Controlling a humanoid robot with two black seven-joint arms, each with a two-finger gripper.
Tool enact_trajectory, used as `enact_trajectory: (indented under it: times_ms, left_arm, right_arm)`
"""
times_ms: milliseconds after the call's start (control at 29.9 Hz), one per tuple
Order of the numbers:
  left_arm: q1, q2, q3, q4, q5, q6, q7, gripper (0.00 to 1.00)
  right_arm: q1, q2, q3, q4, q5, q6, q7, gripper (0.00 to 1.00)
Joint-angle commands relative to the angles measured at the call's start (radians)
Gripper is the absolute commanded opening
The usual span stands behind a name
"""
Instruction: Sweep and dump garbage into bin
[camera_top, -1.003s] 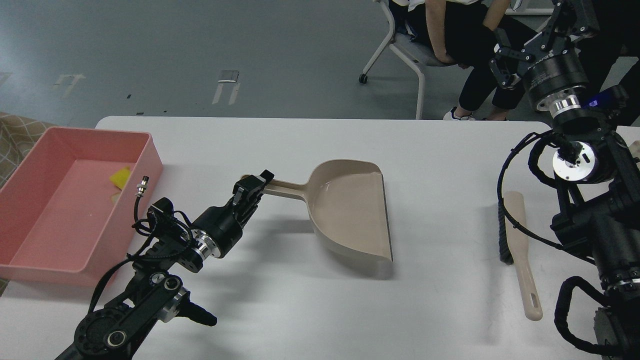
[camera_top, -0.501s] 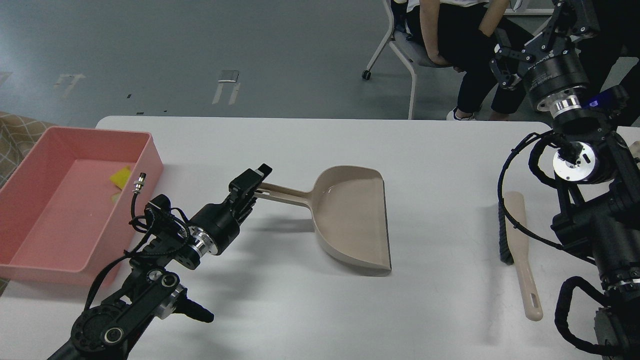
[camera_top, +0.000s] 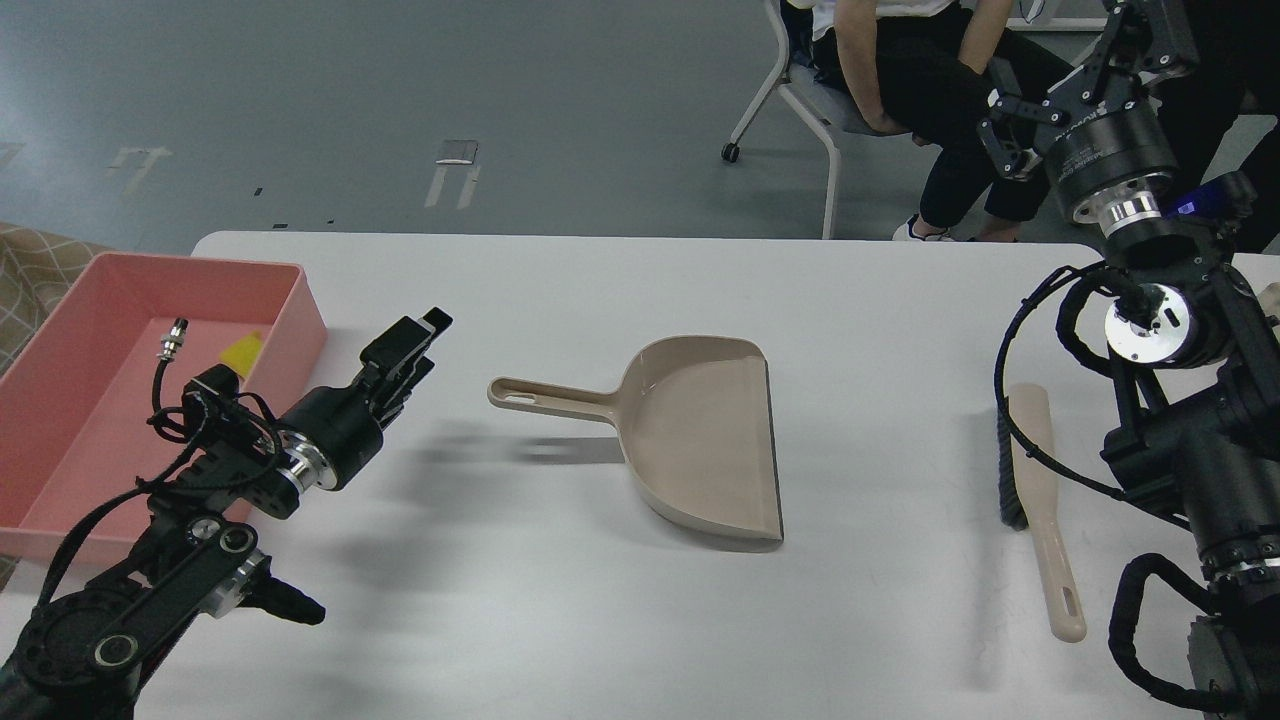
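The pink bin stands at the table's left edge. A yellow sponge piece lies inside it near its right wall. The pale strip is not visible; my left arm covers part of the bin. My left gripper is open and empty, hovering between the bin and the dustpan's handle, apart from both. My right gripper is open and empty, raised high at the far right, beyond the table's back edge.
A beige dustpan lies flat mid-table, handle pointing left, with nothing in it. A beige dark-bristled brush lies at the right, by my right arm. A person sits on a wheeled chair behind the table.
My left gripper let go of the dustpan's handle and drew back left toward the bin. The dustpan settled flat on the table. The right arm stayed still.
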Motion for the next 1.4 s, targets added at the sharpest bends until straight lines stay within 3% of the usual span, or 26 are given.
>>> enact_trajectory:
  times_ms: [0,134,301,468,635,702,735,802,869,936,1036,1136,1370]
  left_arm:
    - [-0.020,0.045,-0.006,-0.021,-0.047,0.000,0.002,0.79]
    - [-0.077,0.093,-0.038,-0.025,-0.102,0.000,0.000,0.80]
    - [-0.128,0.093,-0.138,-0.017,-0.212,0.002,-0.005,0.89]
    - [-0.177,0.087,-0.204,-0.008,-0.277,0.025,-0.005,0.89]
    - [-0.223,0.082,-0.209,-0.006,-0.271,0.195,0.012,0.89]
    - [-0.288,0.056,-0.199,0.055,-0.279,0.328,0.040,0.89]
    - [-0.315,0.046,-0.199,0.090,-0.279,0.341,0.040,0.89]
    - [-0.411,-0.016,-0.192,0.235,-0.279,0.335,0.029,0.89]
    - [-0.442,-0.042,-0.190,0.283,-0.279,0.335,0.025,0.89]
    - [-0.473,-0.072,-0.189,0.339,-0.279,0.330,0.018,0.83]
    - [-0.508,-0.092,-0.163,0.383,-0.282,0.235,-0.032,0.67]
    - [-0.528,-0.118,-0.156,0.429,-0.285,0.158,-0.066,0.67]
    - [-0.554,-0.177,-0.158,0.474,-0.367,-0.050,-0.051,0.75]
  right_arm:
    - [0.000,0.000,0.000,0.000,0.000,0.000,0.000,1.00]
    - [0.001,0.000,-0.002,0.000,-0.002,-0.009,-0.004,1.00]
    - [0.006,0.002,-0.003,-0.012,-0.003,-0.017,-0.008,1.00]
    - [-0.008,0.005,-0.002,-0.011,-0.002,-0.018,-0.001,1.00]
    - [-0.007,0.011,0.005,0.003,0.003,-0.017,-0.001,1.00]
    - [0.009,0.009,0.008,0.004,0.003,-0.017,-0.001,1.00]
    - [0.013,0.009,0.009,0.004,0.003,-0.017,-0.001,1.00]
    - [0.027,0.006,0.009,0.003,0.005,-0.018,-0.003,1.00]
    - [0.033,0.005,0.009,0.001,0.005,-0.018,-0.003,1.00]
    - [0.052,0.005,0.009,0.001,0.005,-0.018,-0.008,1.00]
    - [0.068,0.009,0.011,-0.002,0.014,-0.012,-0.014,1.00]
    - [0.090,0.011,-0.005,-0.011,0.055,0.003,-0.027,1.00]
    - [0.255,0.060,-0.069,-0.270,0.129,0.025,-0.026,1.00]
